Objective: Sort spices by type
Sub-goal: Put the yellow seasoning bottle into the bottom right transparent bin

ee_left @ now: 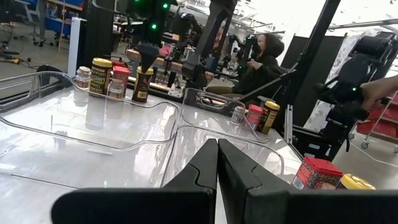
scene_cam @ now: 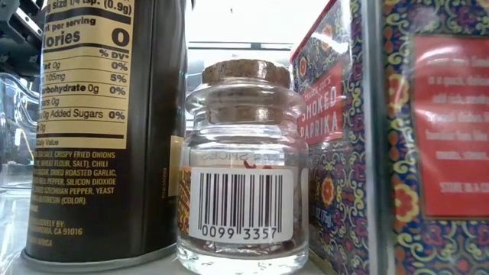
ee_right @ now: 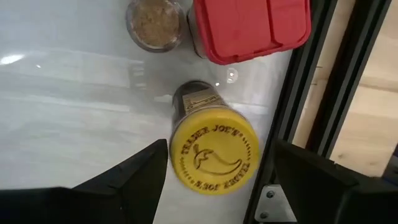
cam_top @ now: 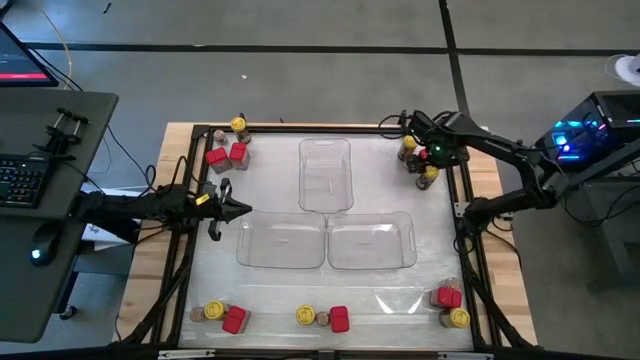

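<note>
Up close in the low view we read a tall dark jar (scene_cam: 107, 130) with a nutrition panel — "Total Carbohydrate 0g", "0g Added Sugars", and ingredients such as "CRISPY FRIED ONIONS", "DRIED ROASTED GARLIC", "SILICON DIOXIDE". Beside it stands a small glass jar with a cork stopper (scene_cam: 243, 164), its barcode label reading "0099 3357". To its right a red patterned tin (scene_cam: 340, 137) says "SMOKED PAPRIKA".

In the right wrist view the yellow lid (ee_right: 214, 152) bears "TRADER JOE'S" around a chili pepper. The right tool (ee_right: 214, 171) hangs over this jar at the far right corner of the table (cam_top: 300, 285), its fingers (ee_right: 134, 177) spread wide on either side of the lid; we cannot tell whether they touch it. Just beyond the jar sit a red box lid (ee_right: 249, 28) and a tan-brown jar (ee_right: 154, 23).

The left tool (cam_top: 232, 207) waits at the left side of the table, fingers pressed together and holding nothing.

The spices sit in small clusters — far left (cam_top: 228, 150), far right (cam_top: 418, 165), near left (cam_top: 222, 315), near middle (cam_top: 324, 318) and near right (cam_top: 450, 305). Three clear trays (cam_top: 325, 175) lie in the centre with nothing in them.
</note>
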`<move>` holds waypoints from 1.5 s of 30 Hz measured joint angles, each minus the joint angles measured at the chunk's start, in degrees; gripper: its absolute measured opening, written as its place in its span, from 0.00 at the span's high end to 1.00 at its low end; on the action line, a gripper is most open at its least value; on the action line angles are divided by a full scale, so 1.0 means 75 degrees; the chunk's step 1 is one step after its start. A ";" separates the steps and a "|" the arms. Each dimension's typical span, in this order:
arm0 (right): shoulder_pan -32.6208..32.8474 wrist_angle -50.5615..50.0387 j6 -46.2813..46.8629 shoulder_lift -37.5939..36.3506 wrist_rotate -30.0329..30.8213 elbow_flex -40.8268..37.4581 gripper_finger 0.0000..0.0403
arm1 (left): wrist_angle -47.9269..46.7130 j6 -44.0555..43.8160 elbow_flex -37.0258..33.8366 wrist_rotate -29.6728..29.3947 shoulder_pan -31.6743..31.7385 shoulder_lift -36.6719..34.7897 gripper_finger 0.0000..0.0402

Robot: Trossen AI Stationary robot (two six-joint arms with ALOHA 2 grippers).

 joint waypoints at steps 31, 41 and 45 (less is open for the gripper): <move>-0.0250 -0.0616 -0.2040 0.0920 -0.0347 0.0000 0.45 | 0.0001 0.0001 0.0001 0.0000 0.0001 -0.0001 1.00; 0.0475 -0.2249 -0.2354 -0.1071 -0.1818 0.0808 0.45 | 0.0000 0.0000 0.0000 0.0001 0.0003 0.0000 1.00; 0.1544 -0.1641 -0.1513 -0.1940 -0.3225 0.1576 0.45 | 0.0000 0.0001 0.0002 0.0000 0.0001 -0.0002 1.00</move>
